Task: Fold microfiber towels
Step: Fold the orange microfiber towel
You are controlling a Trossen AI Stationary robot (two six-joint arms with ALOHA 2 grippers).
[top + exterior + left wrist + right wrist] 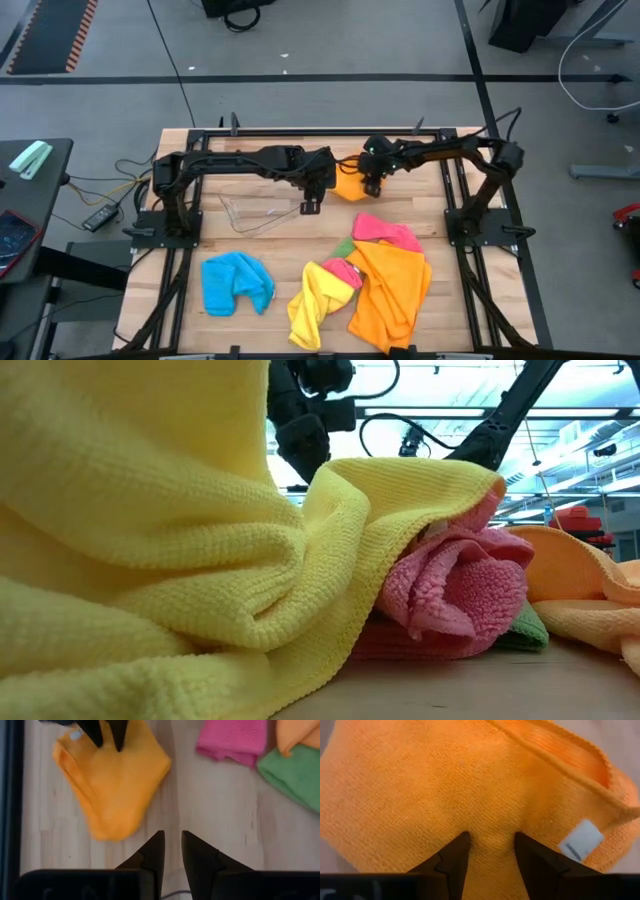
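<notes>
I have the right gripper (pixel 374 187) down on the small orange towel (pixel 350 186) at the far middle of the table (pixel 290 250), its fingers spread and their tips pressed into the cloth; from the right wrist view they dent the fabric (pixel 470 785) beside a white label (pixel 581 840), so I judge this as pinning or pinching a layer to finish a fold, though I cannot say any cloth is truly caught between the jaws. My left gripper (pixel 310 207) sits just beside that towel, off the cloth; its fingers (pixel 152 852) stand close together with only a narrow gap and nothing in it, hovering over bare wood, which I read as waiting to help. The towel already looks doubled into a rough wedge (pixel 112 780). The rest wait nearer me: a blue towel (pixel 236 283), a yellow towel (pixel 313 305), a big orange towel (pixel 392 292), a pink towel (pixel 385 231) and a green towel (pixel 345 247) that is mostly buried. A clear tub (pixel 255 213) lies by the left arm. The low view is nearly useless to me: yellow cloth (pixel 130 530) fills it, hiding the working towel and both sets of fingertips. The green one's shape, and how many pink cloths there are, I cannot make out.
</notes>
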